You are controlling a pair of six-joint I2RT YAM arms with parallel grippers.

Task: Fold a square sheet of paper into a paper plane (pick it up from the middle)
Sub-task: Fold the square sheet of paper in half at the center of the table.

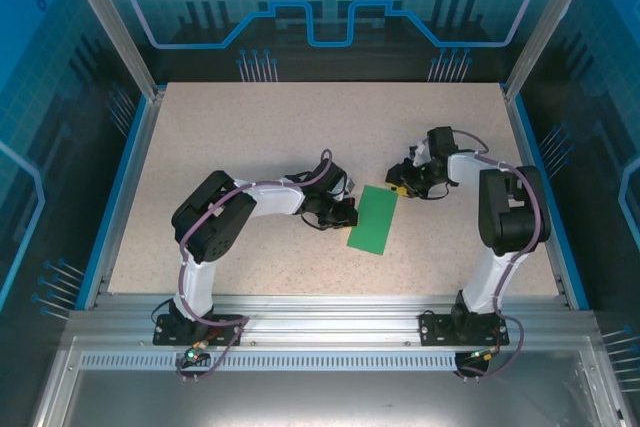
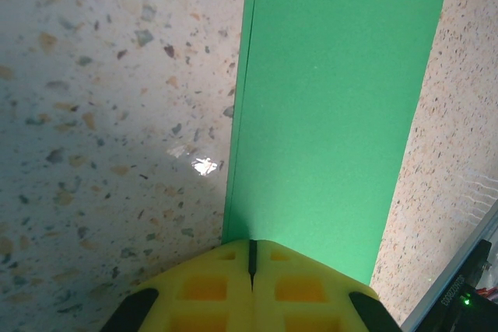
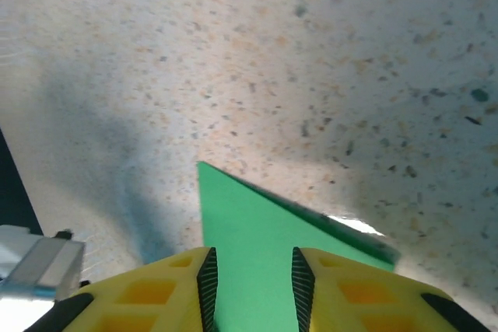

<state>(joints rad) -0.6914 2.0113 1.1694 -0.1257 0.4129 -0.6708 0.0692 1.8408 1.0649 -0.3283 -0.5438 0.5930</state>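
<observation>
Paper (image 1: 374,219) lies mid-frame, folded to a strip: early creasing, I'd say. Left gripper (image 2: 251,270) is pressed together at its edge. Right gripper (image 3: 253,266) is spread astride a corner, which needs pinching next.

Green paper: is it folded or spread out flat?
Folded. The green paper is a narrow strip, not a square, and the left wrist view shows two layered edges along one side.

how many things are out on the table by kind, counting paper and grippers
green paper: 1
grippers: 2 (left gripper, right gripper)
total: 3
</observation>
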